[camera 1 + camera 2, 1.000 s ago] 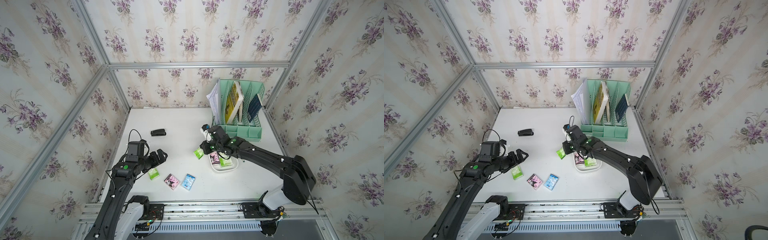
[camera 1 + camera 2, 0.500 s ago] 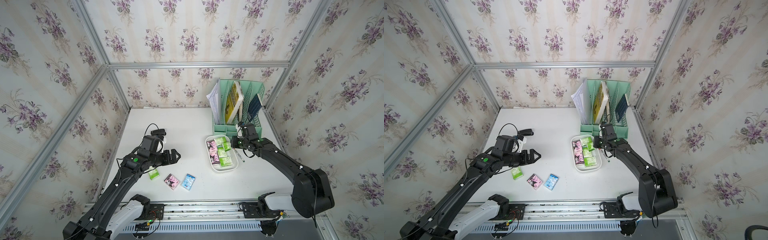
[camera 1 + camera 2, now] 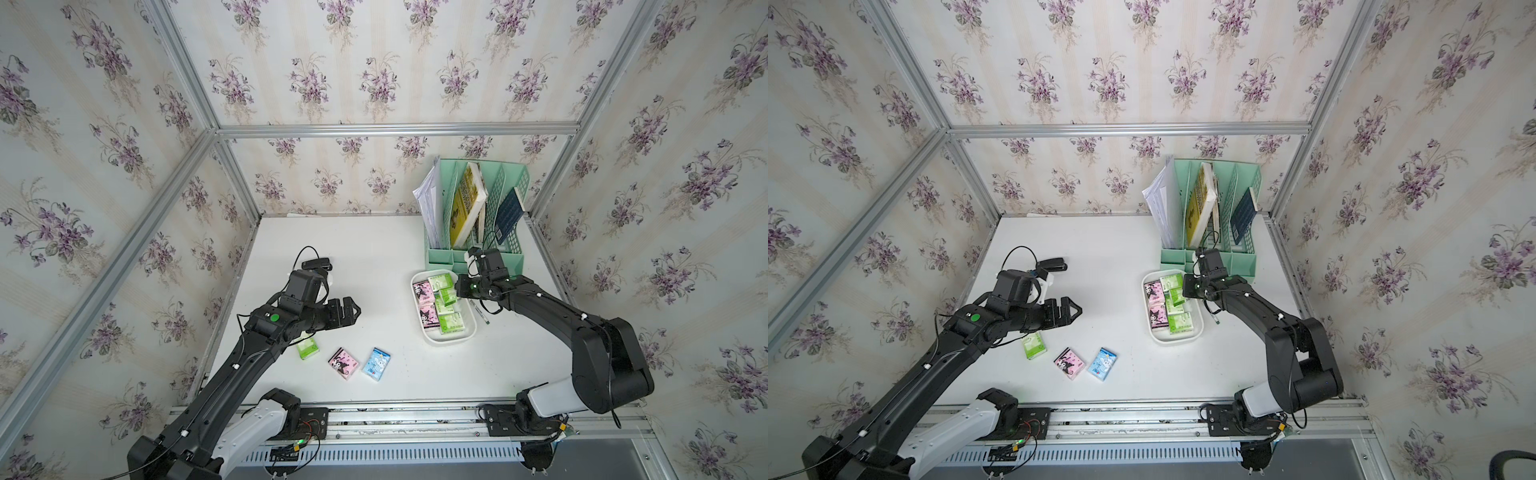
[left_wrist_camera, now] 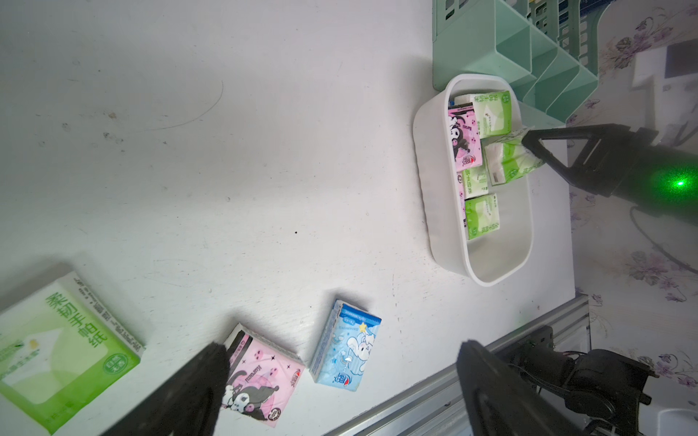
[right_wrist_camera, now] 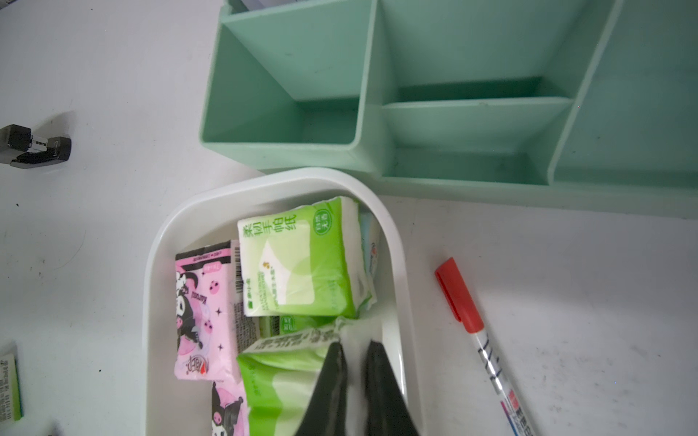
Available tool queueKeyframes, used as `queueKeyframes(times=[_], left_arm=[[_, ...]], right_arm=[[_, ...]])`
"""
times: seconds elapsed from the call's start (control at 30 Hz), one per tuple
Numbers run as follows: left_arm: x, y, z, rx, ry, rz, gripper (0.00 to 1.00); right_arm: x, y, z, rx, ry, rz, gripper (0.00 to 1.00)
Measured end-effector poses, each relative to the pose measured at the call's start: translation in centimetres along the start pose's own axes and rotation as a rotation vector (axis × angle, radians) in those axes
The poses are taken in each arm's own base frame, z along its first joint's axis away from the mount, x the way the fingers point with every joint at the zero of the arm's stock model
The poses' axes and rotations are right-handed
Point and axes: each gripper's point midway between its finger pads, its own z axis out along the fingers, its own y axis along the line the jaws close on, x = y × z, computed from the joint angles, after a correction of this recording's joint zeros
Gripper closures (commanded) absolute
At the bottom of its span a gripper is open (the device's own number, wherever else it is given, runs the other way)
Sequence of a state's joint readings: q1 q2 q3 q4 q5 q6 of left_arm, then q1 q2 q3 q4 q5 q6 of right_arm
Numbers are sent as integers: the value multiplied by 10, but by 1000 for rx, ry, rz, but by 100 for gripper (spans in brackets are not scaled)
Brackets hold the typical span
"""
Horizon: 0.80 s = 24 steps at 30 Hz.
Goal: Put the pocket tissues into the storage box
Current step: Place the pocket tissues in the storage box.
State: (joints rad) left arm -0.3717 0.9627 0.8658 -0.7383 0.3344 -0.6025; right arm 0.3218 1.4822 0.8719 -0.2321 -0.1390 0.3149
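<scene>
Bright, even light is falling on the white table (image 3: 386, 257) in both top views, casting only soft shadows. In the wrist views the left claw (image 4: 342, 345) and right claw (image 5: 355, 347) are blurring near the lens, and a green lamp (image 4: 680, 184) is flaring beside the box (image 4: 430, 181).

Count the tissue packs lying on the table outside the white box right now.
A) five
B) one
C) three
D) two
C: a green pack, a pink pack and a blue pack lie on the table, apart from the white box; the held green pack is in the right gripper over the box.
</scene>
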Motion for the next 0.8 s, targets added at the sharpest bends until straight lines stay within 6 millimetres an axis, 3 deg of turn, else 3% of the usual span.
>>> queueKeyframes(times=[0.5, 0.7, 0.8], left_arm=[[-6, -1, -2, -10, -11, -5, 1], [-5, -1, -2, -11, -13, -5, 1], [-5, -1, -2, -11, -13, -5, 1]], right_arm=[[10, 12, 19, -29, 29, 15, 93], [12, 16, 23, -35, 32, 28, 83], [11, 17, 22, -32, 25, 35, 73]])
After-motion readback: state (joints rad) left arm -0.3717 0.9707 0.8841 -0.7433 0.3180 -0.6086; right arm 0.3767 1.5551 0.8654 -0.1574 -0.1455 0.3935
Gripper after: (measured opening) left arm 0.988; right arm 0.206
